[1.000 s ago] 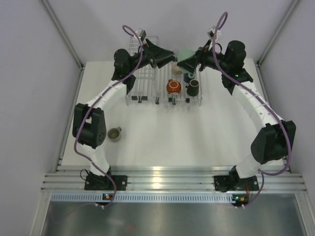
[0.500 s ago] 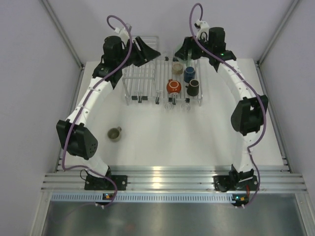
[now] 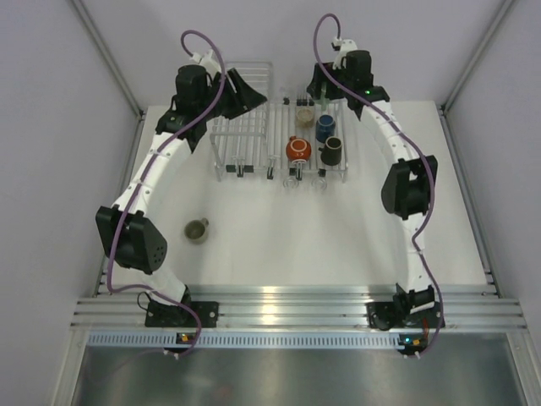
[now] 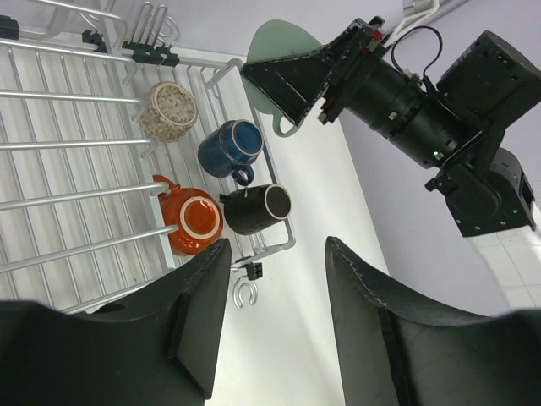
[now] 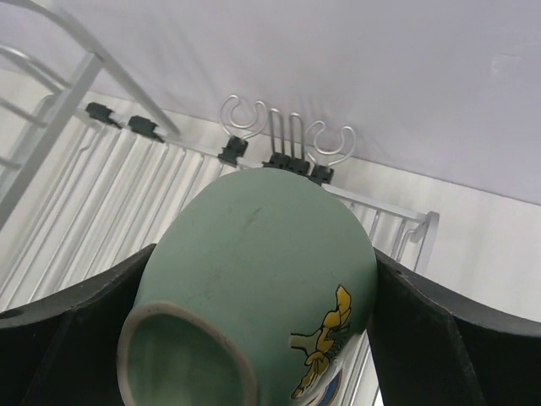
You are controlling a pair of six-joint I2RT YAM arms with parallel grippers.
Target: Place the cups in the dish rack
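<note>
The mint-teal cup (image 5: 262, 245) is clamped across its body between the right fingers (image 5: 76, 330), tilted with its base towards the wrist camera. It hangs in the air over the far rim of the dish rack (image 3: 241, 144), above the wire hooks and touching nothing else. A grip on the sides rather than the handle probably leaves the base and mouth free, so the cup can be turned and lowered onto the bars. The rack lies along the far edge of the counter (image 3: 279, 254). Four cups already sit together in its right part: beige (image 4: 167, 111), dark blue (image 4: 230, 148), orange-red (image 4: 190, 222) and brown (image 4: 258, 208), the last two standing upside down and touching. That leaves the bare bars on the left as the likely spot for the rest. The left fingers (image 4: 194, 321) stand apart with nothing between them, raised near the rack's far left corner, seemingly parked clear of the right arm's path. The olive-grey cup (image 3: 197, 229) stands alone towards the counter's near left corner, well apart from the rack and not yet loaded.
</note>
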